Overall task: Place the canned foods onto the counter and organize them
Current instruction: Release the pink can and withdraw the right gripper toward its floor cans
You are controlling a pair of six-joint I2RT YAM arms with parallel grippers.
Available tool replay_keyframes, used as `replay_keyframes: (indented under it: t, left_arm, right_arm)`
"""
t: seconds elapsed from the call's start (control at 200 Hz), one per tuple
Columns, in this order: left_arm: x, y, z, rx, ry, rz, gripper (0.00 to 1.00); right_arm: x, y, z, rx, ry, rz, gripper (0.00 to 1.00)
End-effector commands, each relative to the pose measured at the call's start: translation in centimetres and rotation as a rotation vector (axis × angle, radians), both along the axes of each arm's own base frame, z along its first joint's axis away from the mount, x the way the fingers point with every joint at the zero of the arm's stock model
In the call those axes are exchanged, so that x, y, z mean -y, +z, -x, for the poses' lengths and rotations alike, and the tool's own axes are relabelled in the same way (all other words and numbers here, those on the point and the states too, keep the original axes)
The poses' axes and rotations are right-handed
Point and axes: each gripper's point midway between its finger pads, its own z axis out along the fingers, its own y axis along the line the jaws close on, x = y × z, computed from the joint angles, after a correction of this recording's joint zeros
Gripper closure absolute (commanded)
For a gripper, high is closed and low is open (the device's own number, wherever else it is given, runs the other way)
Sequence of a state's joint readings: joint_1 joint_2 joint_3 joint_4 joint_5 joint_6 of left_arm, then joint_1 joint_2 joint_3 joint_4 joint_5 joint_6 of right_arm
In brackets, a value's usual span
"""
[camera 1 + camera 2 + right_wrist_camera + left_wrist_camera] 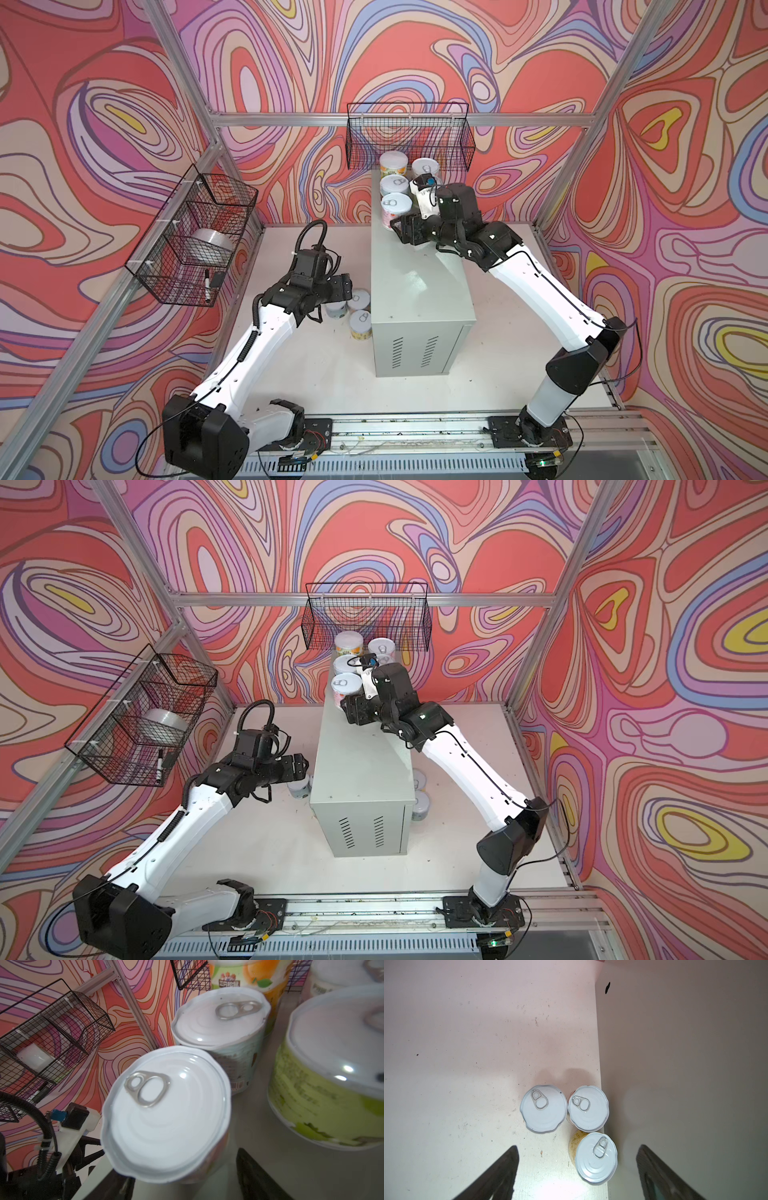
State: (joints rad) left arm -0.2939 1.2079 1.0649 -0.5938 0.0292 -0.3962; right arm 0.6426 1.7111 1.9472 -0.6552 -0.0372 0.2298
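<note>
hovering above the white tabletop, the left gripper has its jaws spread wide with nothing between them. straight below it, three of the canned foods stand upright in a tight cluster beside the counter. they're the outer can, the inner can right up by the cabinet's side wall, and the yellow-label can by that wall too. in a top view two more cans sit on the tabletop on the counter's other side, partly hidden by it.

the right gripper is at the far end of the counter's top, jaws straddling the pink can, which stands upright on the glossy surface. the wrist view shows a sliver of gap between one finger and the can's side, so the jaws look apart rather than clamped. the other finger sits under the lid's rim and its contact can't be made out. also up there are the pale blue can just behind the pink one, the orange can further back, the green can alongside, and one blurred lid at the back.
</note>
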Motion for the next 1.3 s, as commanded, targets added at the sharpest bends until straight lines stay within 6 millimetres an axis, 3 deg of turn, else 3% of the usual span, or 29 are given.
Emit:
replay_keyframes:
  t: [0.0,0.09,0.205,0.305,0.381,0.486,0.636,0.816,1.097,1.292]
  left_arm:
    - [0.0,0.0,-0.4,0.01,-0.002,0.008,0.1]
    - [0.2,0.2,-0.5,0.012,-0.008,0.019,0.1]
    - [0.5,0.1,-0.4,0.004,-0.02,0.029,0.1]
    - [0.5,-0.4,-0.1,-0.016,-0.021,0.029,0.1]
    - [0.4,-1.0,0.3,-0.04,-0.016,0.028,0.1]
    - [0.1,-1.8,1.1,-0.067,0.006,0.033,0.08]
    - [0.3,-3.9,2.7,-0.115,0.02,0.063,0.04]
    - [0.1,-6.5,3.9,-0.173,0.035,0.045,0.0]
    - [-3.1,-7.8,2.7,-0.132,0.164,-0.089,0.0]
    - [-3.3,-9.8,1.1,-0.155,0.182,-0.097,0.01]
  right_arm:
    - [2.7,5.1,2.2,0.08,-0.048,-0.052,0.2]
    - [4.8,6.7,3.8,0.096,-0.092,-0.057,0.19]
    - [9.6,7.1,5.1,0.102,-0.258,0.014,0.17]
    - [14.1,4.5,5.5,0.026,-0.398,0.097,0.14]
    - [17.7,2.0,5.8,-0.073,-0.466,0.058,0.12]
    - [21.5,-2.9,6.6,-0.207,-0.532,-0.008,0.12]
    - [21.8,-8.2,7.5,-0.312,-0.543,-0.013,0.12]
    - [20.7,-11.7,6.6,-0.382,-0.517,-0.015,0.12]
    - [19.1,-12.7,4.7,-0.41,-0.474,-0.04,0.13]
    - [19.0,-12.3,4.3,-0.395,-0.467,-0.04,0.13]
